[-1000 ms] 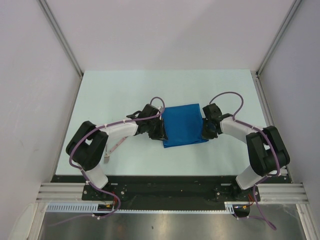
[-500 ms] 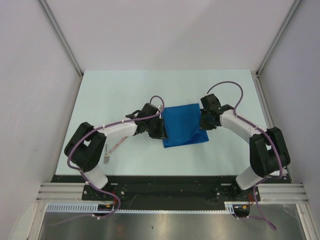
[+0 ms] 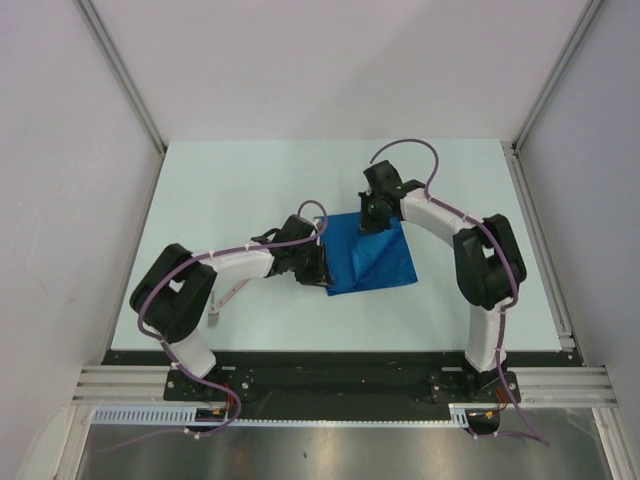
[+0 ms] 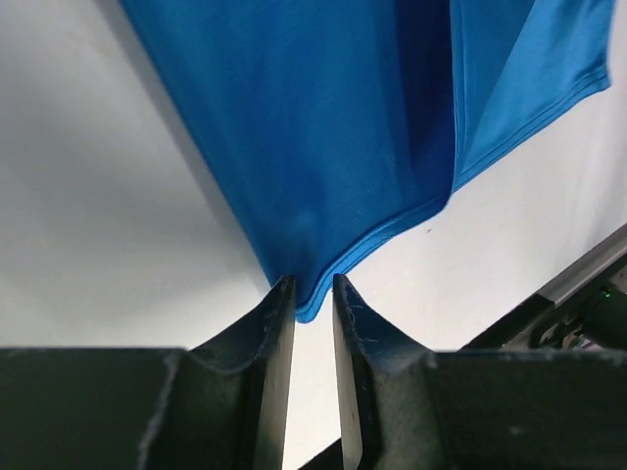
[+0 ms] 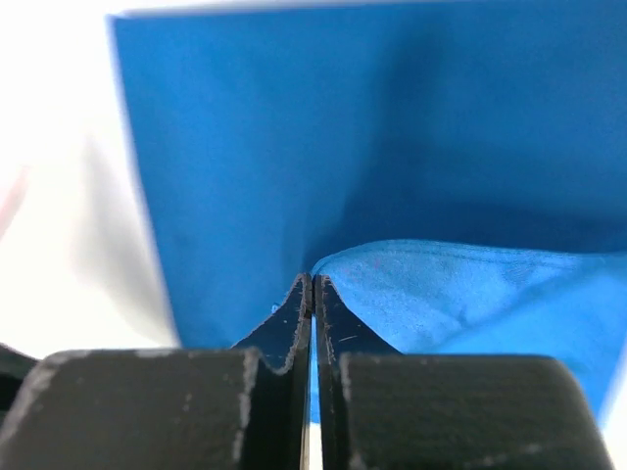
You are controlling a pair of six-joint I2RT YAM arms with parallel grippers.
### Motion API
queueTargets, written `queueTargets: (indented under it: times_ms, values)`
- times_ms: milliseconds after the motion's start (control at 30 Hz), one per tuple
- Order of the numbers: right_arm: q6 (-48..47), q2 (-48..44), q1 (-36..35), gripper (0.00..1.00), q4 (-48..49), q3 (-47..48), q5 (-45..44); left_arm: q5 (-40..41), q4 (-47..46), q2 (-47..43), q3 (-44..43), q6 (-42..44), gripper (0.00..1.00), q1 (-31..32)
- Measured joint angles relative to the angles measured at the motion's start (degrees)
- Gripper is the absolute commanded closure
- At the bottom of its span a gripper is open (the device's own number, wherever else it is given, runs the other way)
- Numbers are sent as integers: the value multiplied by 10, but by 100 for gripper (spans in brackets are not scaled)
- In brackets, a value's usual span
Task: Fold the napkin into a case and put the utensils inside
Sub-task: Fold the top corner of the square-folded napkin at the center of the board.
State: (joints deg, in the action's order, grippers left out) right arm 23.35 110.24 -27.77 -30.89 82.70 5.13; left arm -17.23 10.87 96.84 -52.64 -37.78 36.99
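Observation:
The royal-blue napkin (image 3: 385, 262) lies mid-table, its right part lifted and turned over toward the left. My right gripper (image 3: 372, 214) hangs over the napkin's far edge, shut on a raised corner; the right wrist view shows the closed right gripper (image 5: 313, 280) with a sliver of napkin (image 5: 294, 127) between its fingers. My left gripper (image 3: 318, 266) is at the napkin's near-left corner. In the left wrist view the left gripper (image 4: 312, 286) is slightly open around that corner of the napkin (image 4: 323, 117). One slim utensil (image 3: 218, 306) lies partly under the left arm. No case shows.
The white table (image 3: 250, 180) ends at a black rail (image 3: 330, 358) along the near edge, also seen as a dark rail (image 4: 578, 294) in the left wrist view. Grey walls (image 3: 60, 200) stand close on both sides.
My right gripper closed at the napkin's right edge, then rose and swung far-left with the cloth, folding it over. The left gripper stayed at its corner.

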Motion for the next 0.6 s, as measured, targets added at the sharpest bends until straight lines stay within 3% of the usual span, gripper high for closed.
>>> queueTargets:
  times_ms: [200,600]
  values:
    - [6,78,-13,100,12,96,50,0,-15,0,25,-9,74,0]
    - [13,162,-15,100,35,179,105,0,-43,0,42,-25,74,0]
